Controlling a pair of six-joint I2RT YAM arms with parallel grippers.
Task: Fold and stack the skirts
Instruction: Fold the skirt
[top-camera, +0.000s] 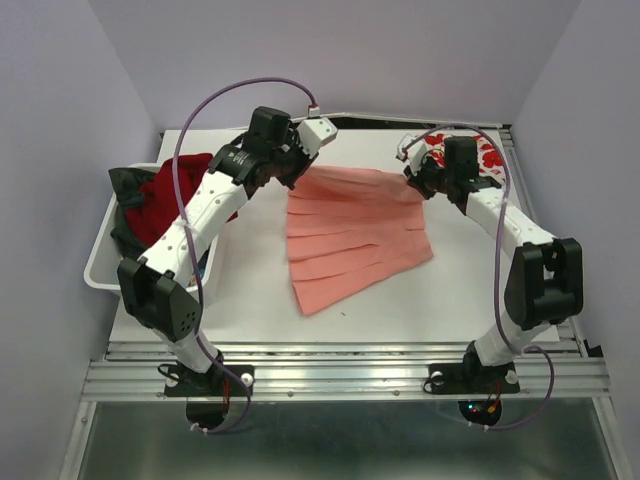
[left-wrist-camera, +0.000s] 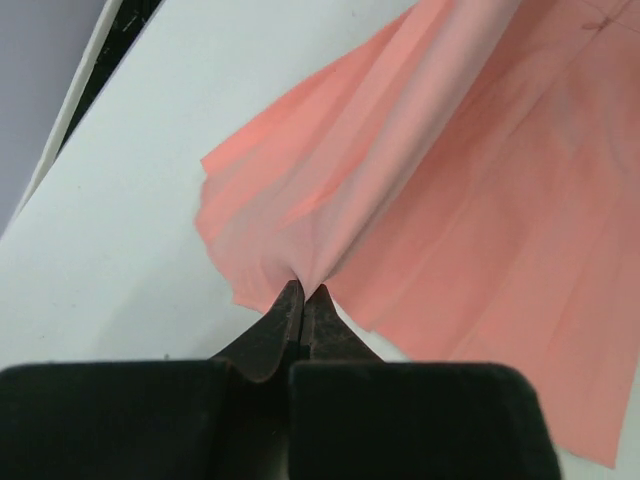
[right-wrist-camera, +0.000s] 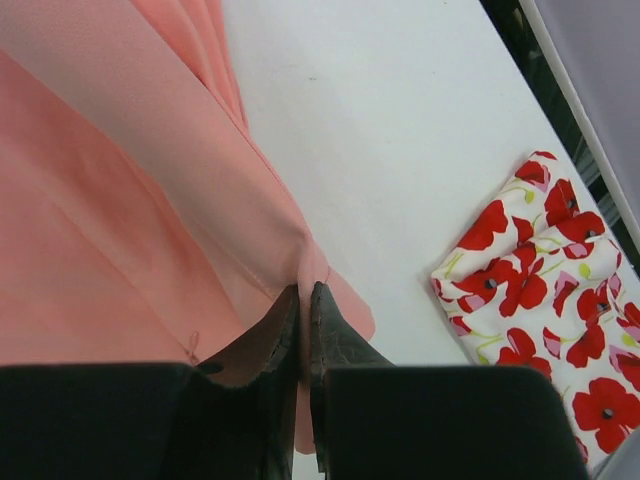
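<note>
At left hand (left-wrist-camera: 303, 295): tips clamped on far-left corner of pink skirt (top-camera: 355, 235). At right hand (right-wrist-camera: 305, 295): tips clamped on its far-right corner. Held edge runs left-right between them; pleats trail nearward over bench (top-camera: 460, 300). Folded floral skirt (right-wrist-camera: 545, 260): far right, nearest right hand.

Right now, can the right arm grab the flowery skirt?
Probably not yet. The flowery skirt lies close beside the right gripper, with nothing between them, but that gripper is shut on an edge of the pink skirt, so it would need to let go first.
</note>
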